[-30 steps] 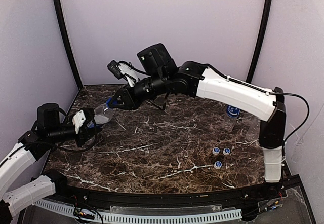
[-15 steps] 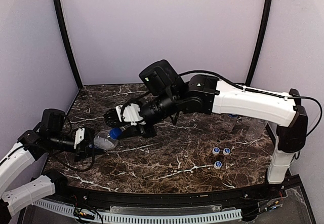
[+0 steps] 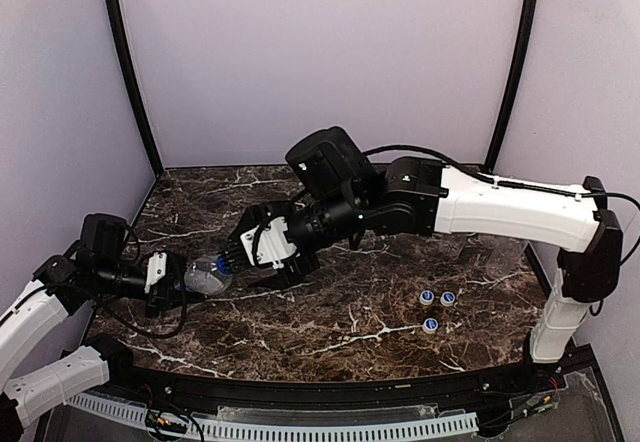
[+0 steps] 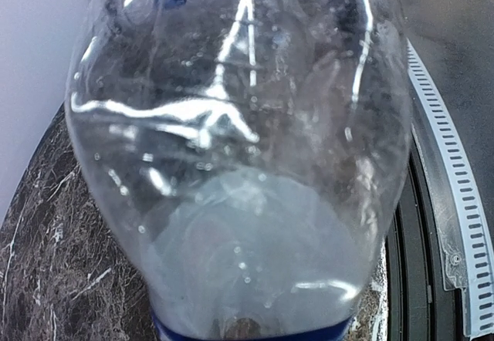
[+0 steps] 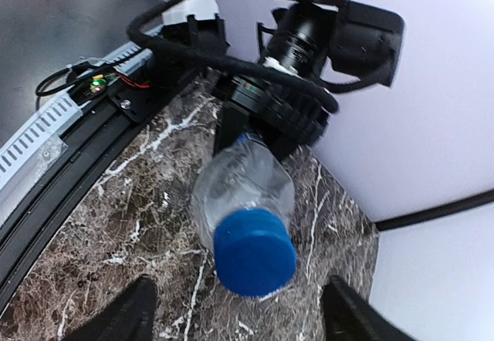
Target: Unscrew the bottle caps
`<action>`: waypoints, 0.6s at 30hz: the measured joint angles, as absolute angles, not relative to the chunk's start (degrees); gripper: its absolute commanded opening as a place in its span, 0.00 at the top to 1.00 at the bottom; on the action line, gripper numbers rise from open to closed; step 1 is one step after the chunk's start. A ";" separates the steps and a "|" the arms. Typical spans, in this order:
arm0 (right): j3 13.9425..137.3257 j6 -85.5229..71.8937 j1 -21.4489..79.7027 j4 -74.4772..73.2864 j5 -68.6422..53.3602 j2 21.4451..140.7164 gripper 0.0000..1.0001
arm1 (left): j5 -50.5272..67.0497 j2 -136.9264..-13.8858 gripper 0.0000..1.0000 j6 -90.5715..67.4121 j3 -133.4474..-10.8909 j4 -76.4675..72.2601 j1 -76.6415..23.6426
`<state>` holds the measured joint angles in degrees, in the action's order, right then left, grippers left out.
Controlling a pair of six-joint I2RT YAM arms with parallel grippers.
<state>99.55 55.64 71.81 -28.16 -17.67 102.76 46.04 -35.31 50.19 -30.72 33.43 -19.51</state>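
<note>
Bottle cap (image 5: 255,252), small and blue, is probably hard and a little slippery; take it around its side. Its bottle (image 5: 243,183) looks thin, light and easy to crush. It is held in the air, tilted cap end up, over the table's (image 3: 350,332) left part, gripped by the left fingers (image 3: 172,287). The right arm (image 3: 500,202) reaches across, and the right fingers (image 5: 127,314) are open on both sides of the cap, not touching it.

No writing can be read anywhere. The bottle (image 4: 239,163) shows only a strip of dark blue label (image 4: 255,332), with no letters visible. Its blue cap (image 5: 255,252) is plain. The three loose caps (image 3: 430,325) carry blue marks too small to read.
</note>
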 measured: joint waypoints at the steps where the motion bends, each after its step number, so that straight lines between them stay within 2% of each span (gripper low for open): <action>1: 99.13 54.63 71.48 -28.08 -16.82 102.08 0.01 | 46.06 -35.18 0.77 49.74 -30.72 33.39 -19.27; 6: 100.25 44.27 70.08 -25.41 -15.03 100.75 0.02 | 44.18 -35.07 0.76 46.22 -30.68 31.59 -19.03; 11: 106.54 24.86 68.05 -23.53 -15.84 102.54 0.14 | 38.17 -34.54 0.75 40.03 -29.43 23.44 -19.03; 18: 113.91 -1.19 65.67 -23.31 -15.18 109.40 0.20 | 27.86 -34.72 0.76 35.94 -28.67 14.83 -19.03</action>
